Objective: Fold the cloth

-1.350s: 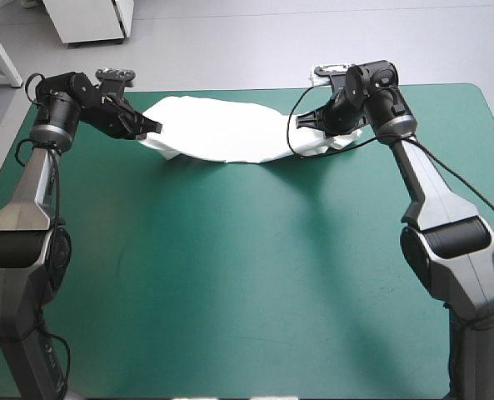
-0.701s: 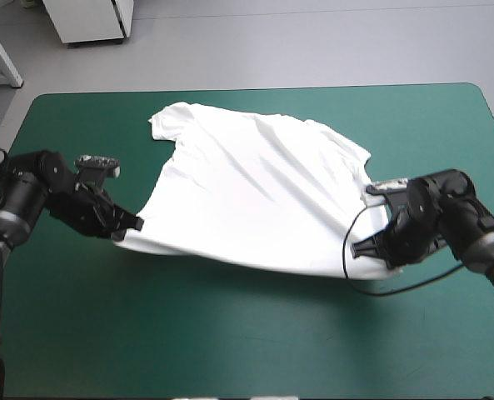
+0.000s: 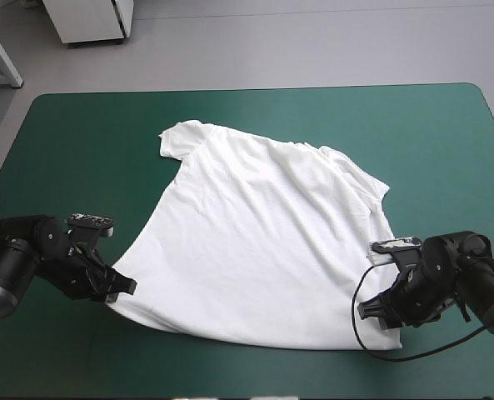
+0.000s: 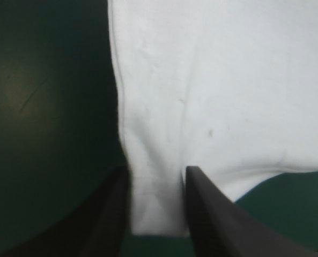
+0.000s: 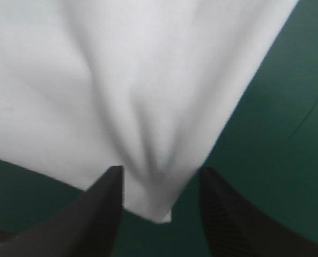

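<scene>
The white T-shirt (image 3: 263,242) lies spread flat across the middle of the teal-green table, collar end toward the far edge and hem toward the near edge. My left gripper (image 3: 123,287) sits low at the hem's left corner. In its wrist view, that gripper (image 4: 156,171) is open, its fingers apart with the T-shirt (image 4: 201,80) corner lying loose between them. My right gripper (image 3: 370,310) is at the hem's right corner. It (image 5: 161,171) is also open, and the T-shirt (image 5: 121,80) runs in creases down to a free corner between its fingers.
Bare teal-green cover (image 3: 80,150) surrounds the shirt on the left, the right and along the near edge. A white cabinet stands beyond the table's far left corner.
Both arms drew the shirt from the far edge toward the near edge and laid it out flat. The fingers now stand apart at the hem corners.
</scene>
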